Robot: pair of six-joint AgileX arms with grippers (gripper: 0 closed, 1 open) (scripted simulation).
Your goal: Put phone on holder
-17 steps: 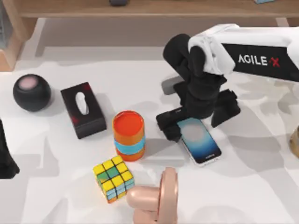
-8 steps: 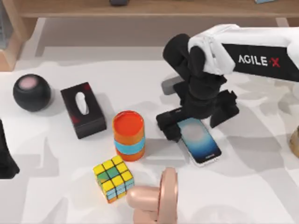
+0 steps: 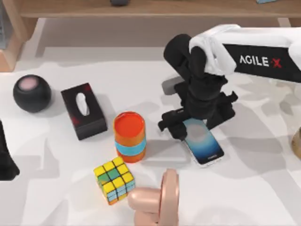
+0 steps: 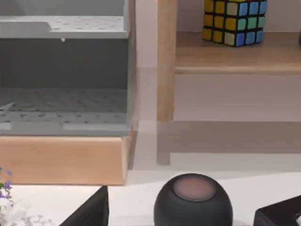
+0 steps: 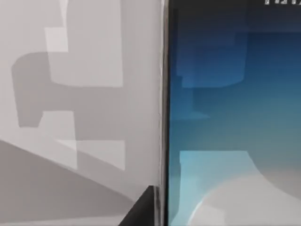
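The phone [image 3: 203, 143] lies flat on the white table [image 3: 254, 188] right of centre, its blue screen up and whitish at the middle. My right gripper [image 3: 195, 120] is down over its far end, open, one black finger on each long side. The right wrist view looks close at the phone [image 5: 235, 117] from above, with one fingertip [image 5: 141, 212] right beside its black edge. Standing at the front edge, in front of and left of the phone, is the pink holder [image 3: 157, 197]. My left gripper [image 3: 4, 160] stays parked at the table's left edge.
An orange and blue cylinder [image 3: 129, 136] stands just left of the phone. A colour cube [image 3: 114, 180] sits beside the holder. A black tissue box [image 3: 83, 110] and a round black speaker [image 3: 32, 93] are at the left. A wooden shelf [image 3: 150, 9] runs along the back.
The right gripper's fingers have drawn closer together around the phone's far end. The phone has moved slightly to the right. The left arm is still.
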